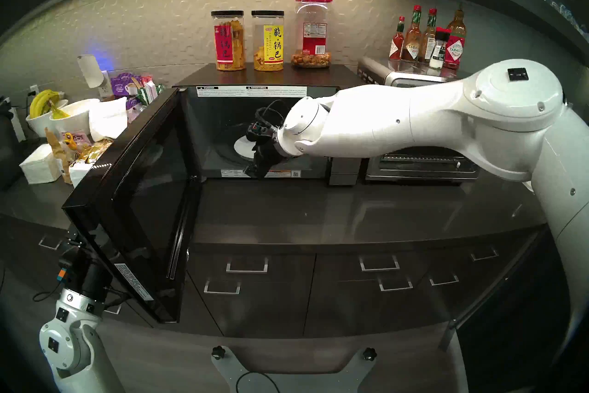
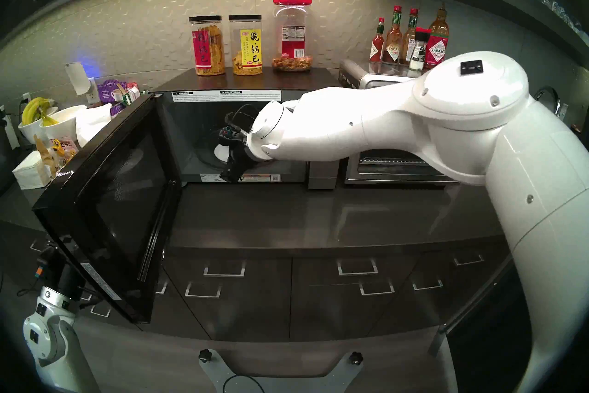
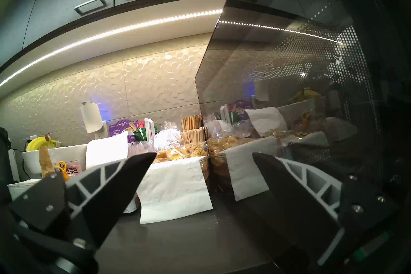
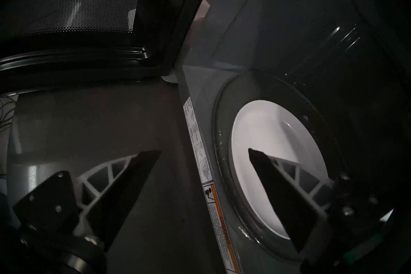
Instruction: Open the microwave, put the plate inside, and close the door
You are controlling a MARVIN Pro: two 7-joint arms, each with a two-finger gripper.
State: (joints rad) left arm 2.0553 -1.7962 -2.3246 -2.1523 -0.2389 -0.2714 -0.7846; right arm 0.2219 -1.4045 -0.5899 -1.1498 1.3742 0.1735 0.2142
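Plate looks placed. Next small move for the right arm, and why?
Probably draw the right hand straight back out of the microwave. The plate lies flat on the turntable, and the hand is open with nothing between its fingers. The door stands wide open, and the arm must clear before it can close.

My dark glossy countertop (image 1: 350, 210), microwave (image 1: 255, 76) sitting on it toward the back, steel toaster oven (image 1: 420, 166) right beside that, white bowls (image 1: 76, 115) of bananas, napkin stacks (image 1: 39, 164) and snack packets (image 1: 92, 153) crowding my left end
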